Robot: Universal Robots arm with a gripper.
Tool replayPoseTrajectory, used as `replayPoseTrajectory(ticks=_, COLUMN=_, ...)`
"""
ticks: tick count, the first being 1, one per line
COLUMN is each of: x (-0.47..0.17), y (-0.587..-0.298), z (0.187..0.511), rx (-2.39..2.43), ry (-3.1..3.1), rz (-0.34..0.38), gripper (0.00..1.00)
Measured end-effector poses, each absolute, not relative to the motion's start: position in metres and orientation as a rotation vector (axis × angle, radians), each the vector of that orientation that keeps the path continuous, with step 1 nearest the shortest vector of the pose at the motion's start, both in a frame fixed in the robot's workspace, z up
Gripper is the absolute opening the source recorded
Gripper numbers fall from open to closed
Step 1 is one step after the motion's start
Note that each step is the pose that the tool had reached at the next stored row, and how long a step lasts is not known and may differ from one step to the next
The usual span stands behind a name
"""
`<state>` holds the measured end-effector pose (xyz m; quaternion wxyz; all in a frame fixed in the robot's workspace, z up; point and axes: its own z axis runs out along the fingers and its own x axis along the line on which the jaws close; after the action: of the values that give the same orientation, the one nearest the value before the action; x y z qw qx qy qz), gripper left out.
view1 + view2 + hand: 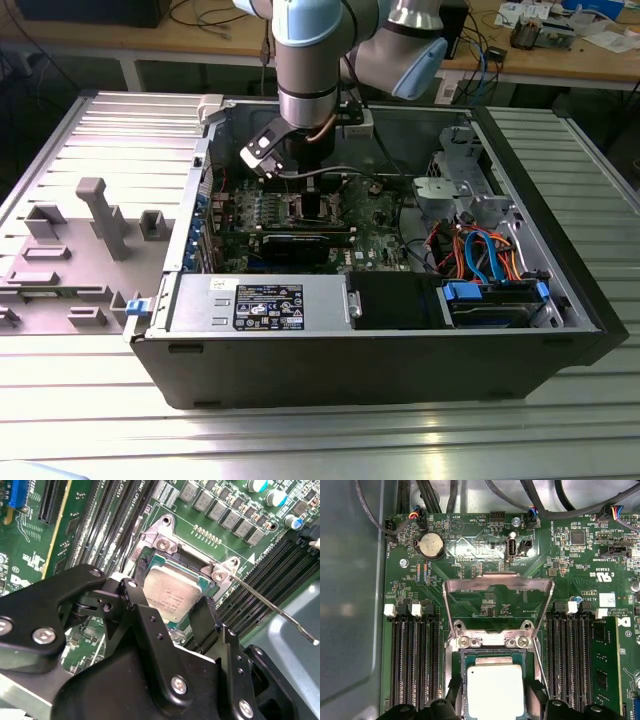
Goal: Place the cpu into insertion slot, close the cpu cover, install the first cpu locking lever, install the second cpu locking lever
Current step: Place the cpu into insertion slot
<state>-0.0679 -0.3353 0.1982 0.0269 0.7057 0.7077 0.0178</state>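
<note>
The cpu point(172, 592), a flat square chip with a silver-grey top, lies level in the insertion slot point(492, 653) on the green board; it also shows in the first wrist view point(495, 690). My gripper point(168, 597) straddles it, one black finger off each opposite edge, open just above the cpu. The cpu cover point(497, 582), a thin silver frame, stands swung back from the slot on its hinge. A thin metal locking lever point(272, 611) sticks out free beside the socket. In the exterior view the gripper point(305, 195) reaches down into the open computer case.
Black memory slots point(415, 660) flank the socket on both sides. A coin battery point(431, 545) and cable plugs lie beyond the cover. The power supply point(260, 305), drive cage point(460, 185) and case walls hem the board in. Grey fixture blocks point(100, 215) stand outside the case.
</note>
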Motion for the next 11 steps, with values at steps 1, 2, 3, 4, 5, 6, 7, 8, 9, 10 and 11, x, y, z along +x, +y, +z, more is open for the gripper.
replayPoseTrajectory(ticks=1, x=-0.0679, y=-0.3352, z=0.2013, rx=2.180, ry=2.186, rz=0.055, gripper=0.62)
replayPoseTrajectory(ticks=2, x=-0.0679, y=-0.3352, z=0.2061, rx=2.180, ry=2.186, rz=0.055, gripper=0.62)
replayPoseTrajectory(ticks=3, x=-0.0678, y=-0.3350, z=0.2067, rx=2.180, ry=2.186, rz=0.056, gripper=0.62)
replayPoseTrajectory(ticks=4, x=-0.0673, y=-0.3350, z=0.2067, rx=2.179, ry=2.188, rz=0.054, gripper=0.62)
replayPoseTrajectory(ticks=5, x=-0.0674, y=-0.3350, z=0.2066, rx=2.175, ry=2.193, rz=0.053, gripper=0.62)
replayPoseTrajectory(ticks=6, x=-0.0673, y=-0.3350, z=0.2060, rx=2.168, ry=2.200, rz=0.054, gripper=0.62)
replayPoseTrajectory(ticks=7, x=-0.0672, y=-0.3350, z=0.2041, rx=2.164, ry=2.204, rz=0.054, gripper=0.62)
replayPoseTrajectory(ticks=8, x=-0.0673, y=-0.3350, z=0.2017, rx=2.164, ry=2.204, rz=0.054, gripper=0.62)
replayPoseTrajectory(ticks=9, x=-0.0672, y=-0.3350, z=0.2000, rx=2.164, ry=2.204, rz=0.053, gripper=0.62)
replayPoseTrajectory(ticks=10, x=-0.0672, y=-0.3350, z=0.1989, rx=2.164, ry=2.204, rz=0.054, gripper=0.62)
replayPoseTrajectory(ticks=11, x=-0.0673, y=-0.3351, z=0.1987, rx=2.164, ry=2.204, rz=0.053, gripper=0.62)
